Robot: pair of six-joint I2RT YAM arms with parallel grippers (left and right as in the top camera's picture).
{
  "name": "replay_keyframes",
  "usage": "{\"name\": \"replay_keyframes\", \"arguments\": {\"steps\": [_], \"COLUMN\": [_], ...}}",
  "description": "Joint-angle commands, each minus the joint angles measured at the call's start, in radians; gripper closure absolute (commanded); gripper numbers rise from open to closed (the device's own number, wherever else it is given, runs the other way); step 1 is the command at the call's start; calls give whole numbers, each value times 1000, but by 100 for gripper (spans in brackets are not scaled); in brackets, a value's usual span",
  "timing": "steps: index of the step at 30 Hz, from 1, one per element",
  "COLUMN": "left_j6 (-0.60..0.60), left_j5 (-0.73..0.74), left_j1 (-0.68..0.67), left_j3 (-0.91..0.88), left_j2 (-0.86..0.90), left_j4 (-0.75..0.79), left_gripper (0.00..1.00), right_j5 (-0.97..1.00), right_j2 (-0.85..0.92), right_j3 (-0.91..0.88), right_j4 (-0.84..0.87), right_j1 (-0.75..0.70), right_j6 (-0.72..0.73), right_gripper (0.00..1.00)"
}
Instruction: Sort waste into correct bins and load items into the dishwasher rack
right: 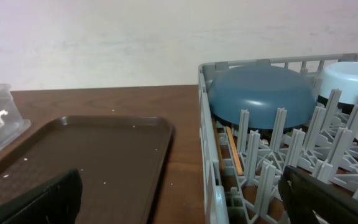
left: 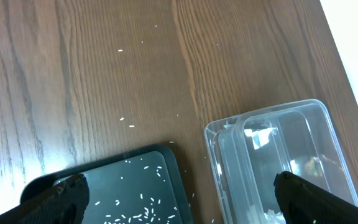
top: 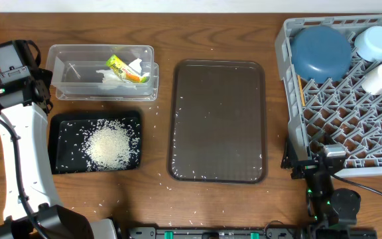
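Note:
The heap of rice (top: pixel 108 145) lies in the black tray (top: pixel 62 143). The clear tub (top: pixel 71 56) holds the yellow-green wrapper (top: pixel 118 64) and the white napkin (top: pixel 136 66). The grey rack (top: pixel 337 126) holds the dark-blue bowl (top: pixel 321 51) upside down, the pale-blue cup (top: pixel 375 42) and a white cup (top: pixel 379 78). A wooden chopstick (right: pixel 232 152) lies in the rack (right: pixel 253 155) under the bowl (right: pixel 263 93). My left gripper (top: pixel 37 86) (left: pixel 182 202) is open and empty over the gap between the black tray (left: pixel 142 168) and the tub (left: pixel 316 143). My right gripper (top: pixel 304 159) (right: pixel 182 202) is open and empty at the rack's near left edge.
The brown serving tray (top: pixel 219 119) (right: pixel 86 155) lies in the middle with a few stray grains on it. Loose rice grains are scattered on the wooden table round the black tray. The rack's left wall stands between my right gripper's fingers.

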Motion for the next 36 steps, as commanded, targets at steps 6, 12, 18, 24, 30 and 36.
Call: {"name": "replay_keyframes", "arguments": {"steps": [6,12,18,24,30,36], "left_j6": [10,10,18,21,21,20], "left_j5": [-6,-6,6,62,66,101], "left_j1": [3,3,3,3,-8,-62], "left_j3": [9,9,9,-16,-177,-441], "left_j2": [3,3,3,9,6,-57], "left_j4": [-4,-4,-59,-253,-232,-32], "left_gripper": [2,2,2,2,2,2], "right_j5": [7,6,7,7,7,6], "right_j2": [-7,-7,-7,-7,-7,-7], "right_j3": [-2,-2,-2,-2,-2,-2], "right_j4": [-6,-6,-6,-6,-6,-6], "right_j1": [-9,-9,-9,-9,-9,-9], "right_j6": [-13,-13,-13,-13,-13,-13], "right_gripper": [1,1,1,1,1,1]}}
